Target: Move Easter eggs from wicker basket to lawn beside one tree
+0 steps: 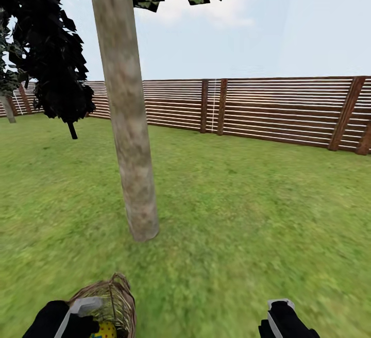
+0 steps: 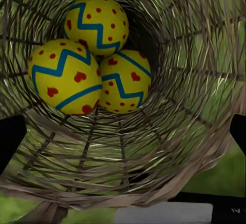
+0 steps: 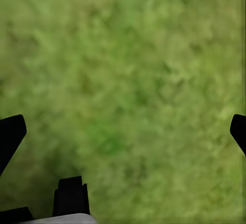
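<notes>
The wicker basket (image 1: 117,297) lies tipped at the bottom left of the head view, a short way in front of the tree (image 1: 129,121) with the pale trunk. Its mouth faces my left gripper (image 1: 82,315). In the left wrist view, three yellow Easter eggs (image 2: 96,21) (image 2: 64,75) (image 2: 125,80) with blue zigzags rest together deep in the basket (image 2: 195,80). My left gripper (image 2: 123,134) has its fingers spread wide on either side of the rim. One egg (image 1: 105,330) peeks out in the head view. My right gripper (image 3: 123,131) is open over bare lawn (image 3: 128,70), and also appears as my right gripper (image 1: 281,317) in the head view.
Lawn (image 1: 247,214) stretches around the trunk to a brown slatted fence (image 1: 278,106) at the back. A small black tree (image 1: 51,54) stands at the far left, behind the trunk.
</notes>
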Robot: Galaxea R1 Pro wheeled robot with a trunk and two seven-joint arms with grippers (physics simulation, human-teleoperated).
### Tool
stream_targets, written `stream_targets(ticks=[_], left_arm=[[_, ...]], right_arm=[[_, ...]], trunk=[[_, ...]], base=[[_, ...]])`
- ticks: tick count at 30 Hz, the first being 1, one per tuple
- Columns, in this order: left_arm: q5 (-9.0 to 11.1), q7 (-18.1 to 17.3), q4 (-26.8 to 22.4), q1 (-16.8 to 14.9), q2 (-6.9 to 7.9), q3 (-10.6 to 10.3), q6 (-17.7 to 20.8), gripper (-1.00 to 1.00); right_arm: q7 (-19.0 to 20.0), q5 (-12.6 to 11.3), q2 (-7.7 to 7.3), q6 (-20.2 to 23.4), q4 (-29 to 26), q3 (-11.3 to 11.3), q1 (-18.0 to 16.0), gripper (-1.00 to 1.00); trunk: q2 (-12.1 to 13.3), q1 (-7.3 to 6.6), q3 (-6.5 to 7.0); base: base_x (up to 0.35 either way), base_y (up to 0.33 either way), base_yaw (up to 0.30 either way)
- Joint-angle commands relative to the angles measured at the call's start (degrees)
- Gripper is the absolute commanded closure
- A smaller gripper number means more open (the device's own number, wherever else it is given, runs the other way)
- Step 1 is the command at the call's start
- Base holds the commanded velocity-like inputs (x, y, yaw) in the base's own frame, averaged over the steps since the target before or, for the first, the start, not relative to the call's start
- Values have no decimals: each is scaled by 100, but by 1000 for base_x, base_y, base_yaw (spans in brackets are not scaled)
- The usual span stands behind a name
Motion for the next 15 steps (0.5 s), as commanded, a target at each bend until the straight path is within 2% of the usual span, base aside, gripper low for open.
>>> stream_targets(ticks=[1, 15], left_arm=[[-58, -75, -6, -3, 8, 16, 20, -100], [-60, -111, -4, -3, -13, 8, 22, -100]], right_arm=[[22, 55, 2, 31, -9, -20, -2, -100], [22, 47, -14, 38, -13, -25, -2, -100]], trunk=[[39, -23, 12], [600, -331, 264]], base=[[0, 0, 0], [0, 0, 0]])
